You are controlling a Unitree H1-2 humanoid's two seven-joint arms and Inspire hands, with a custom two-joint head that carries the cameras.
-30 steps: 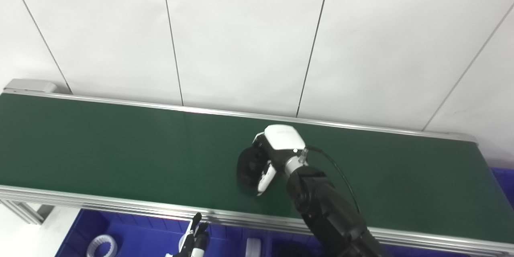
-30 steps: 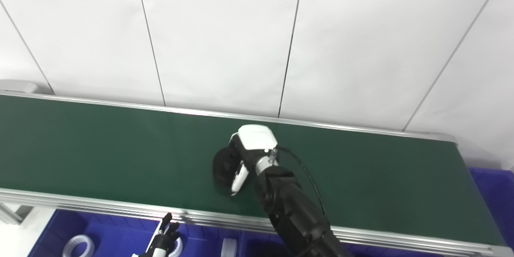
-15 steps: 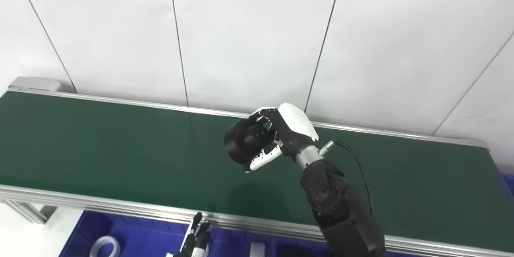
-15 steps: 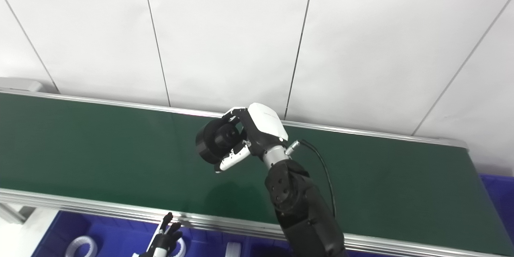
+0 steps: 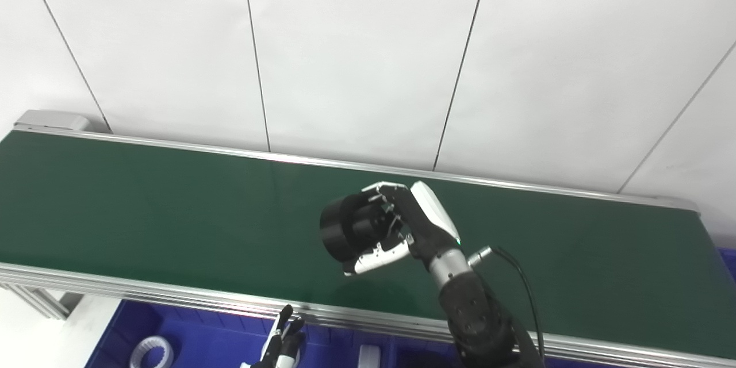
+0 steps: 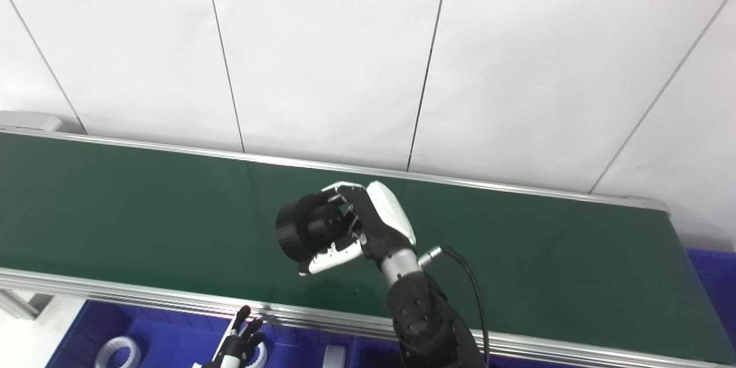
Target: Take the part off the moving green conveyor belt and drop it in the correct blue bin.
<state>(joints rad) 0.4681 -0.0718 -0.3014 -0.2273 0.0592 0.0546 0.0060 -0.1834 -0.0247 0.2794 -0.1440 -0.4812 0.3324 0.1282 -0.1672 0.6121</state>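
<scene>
right hand (image 5: 402, 230) fingers clamped round black part (image 5: 345, 230), above belt (image 5: 144, 207) | left hand (image 5: 282, 348) low, fingers apart | risk: part slips, loose wrap

The right hand (image 5: 397, 230) is raised on its black forearm, palm turned left, fingers (image 5: 379, 192) and thumb curled closed around a black part (image 5: 342, 230). Only the left hand's (image 5: 284, 345) upward-pointing dark fingertips show at the bottom edge.
</scene>
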